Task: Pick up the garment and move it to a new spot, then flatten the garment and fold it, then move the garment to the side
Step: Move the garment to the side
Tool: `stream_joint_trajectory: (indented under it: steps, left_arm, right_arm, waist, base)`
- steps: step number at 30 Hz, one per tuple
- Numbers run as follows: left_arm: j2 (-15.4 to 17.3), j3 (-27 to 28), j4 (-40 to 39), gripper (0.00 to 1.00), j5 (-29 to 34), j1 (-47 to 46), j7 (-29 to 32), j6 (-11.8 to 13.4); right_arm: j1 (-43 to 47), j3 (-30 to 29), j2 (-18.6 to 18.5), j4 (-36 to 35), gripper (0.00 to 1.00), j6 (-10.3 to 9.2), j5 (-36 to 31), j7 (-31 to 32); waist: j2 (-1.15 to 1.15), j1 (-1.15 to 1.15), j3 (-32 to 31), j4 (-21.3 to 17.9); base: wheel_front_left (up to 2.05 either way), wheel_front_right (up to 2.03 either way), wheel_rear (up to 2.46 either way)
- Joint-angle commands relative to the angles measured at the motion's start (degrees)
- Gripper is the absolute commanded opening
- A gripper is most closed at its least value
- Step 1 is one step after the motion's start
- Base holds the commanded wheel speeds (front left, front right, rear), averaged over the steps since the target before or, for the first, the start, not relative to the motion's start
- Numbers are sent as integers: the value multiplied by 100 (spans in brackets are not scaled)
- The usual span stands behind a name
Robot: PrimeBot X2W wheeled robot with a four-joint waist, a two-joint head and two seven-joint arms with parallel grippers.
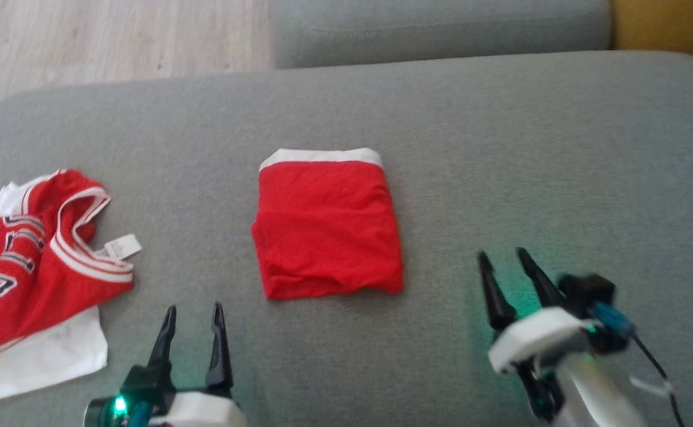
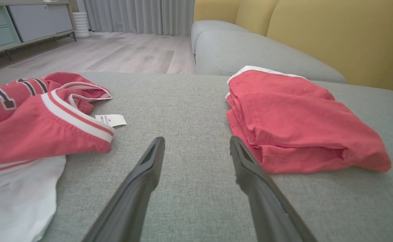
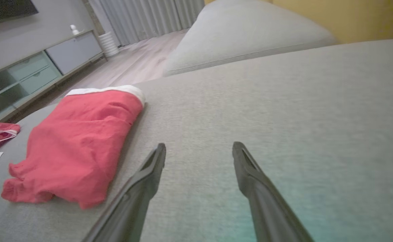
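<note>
The garment is a red piece with a white band along its far edge, folded into a neat rectangle in the middle of the grey sofa seat. My left gripper hovers open to the near left of it, nothing between its fingers. My right gripper stands open to the garment's near right, also holding nothing. In the left wrist view the folded garment lies just right of my open left gripper. In the right wrist view the garment lies left of my open right gripper.
A crumpled red jersey with white trim lies on a white cloth at the seat's left edge. A second grey cushion sits beyond the seat, wooden floor at the far left, and a yellow backrest beside the sofa.
</note>
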Motion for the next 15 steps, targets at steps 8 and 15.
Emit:
stream_joint_trajectory:
  steps: [8,15]
  left_arm:
    - [45,-273,-61,100,-175,-612,-29,-42]
    - [45,-533,-62,100,-305,-813,-29,-12]
  right_arm:
    - [-1469,862,8,598,100,39,-195,-70]
    - [-2078,1140,8,1233,100,39,-98,46]
  waist:
    - [0,-1,538,692]
    - [0,-1,823,1194]
  base:
    - [0,0,0]
    - [0,0,0]
